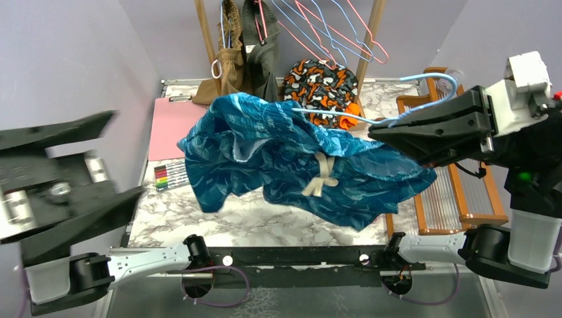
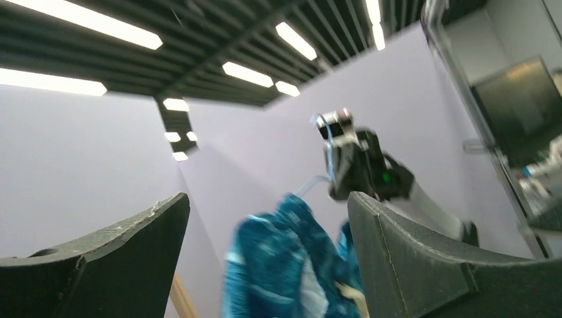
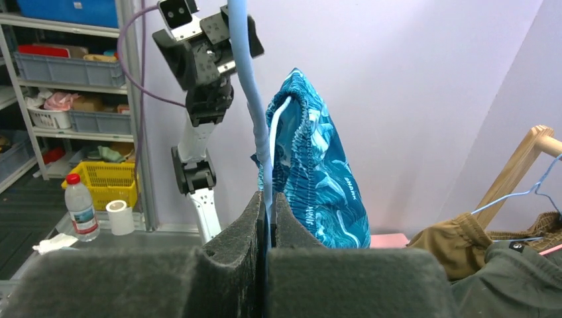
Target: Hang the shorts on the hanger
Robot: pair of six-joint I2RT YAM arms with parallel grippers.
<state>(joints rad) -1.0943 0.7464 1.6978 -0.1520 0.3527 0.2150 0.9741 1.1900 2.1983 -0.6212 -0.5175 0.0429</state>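
The teal-blue shorts (image 1: 291, 159) with a cream drawstring bow hang draped over the light-blue wire hanger (image 1: 344, 118) above the marble table. My right gripper (image 1: 381, 132) is shut on the hanger's wire beside its hook. In the right wrist view the wire (image 3: 248, 86) rises from between the pressed fingertips (image 3: 267, 199), with the shorts (image 3: 318, 172) bunched just behind. My left gripper (image 1: 126, 156) is at the far left, open and clear of the cloth. In its own view the left gripper (image 2: 268, 199) stands wide, the shorts (image 2: 278, 265) blurred beyond it.
At the back stands a wooden rack (image 1: 205, 33) with pink hangers (image 1: 361, 30), tan (image 1: 228, 66) and olive garments, and an orange blotch-patterned garment (image 1: 321, 86). A pink clipboard (image 1: 169, 126) and markers (image 1: 169, 175) lie left. A wooden frame (image 1: 457, 192) sits right.
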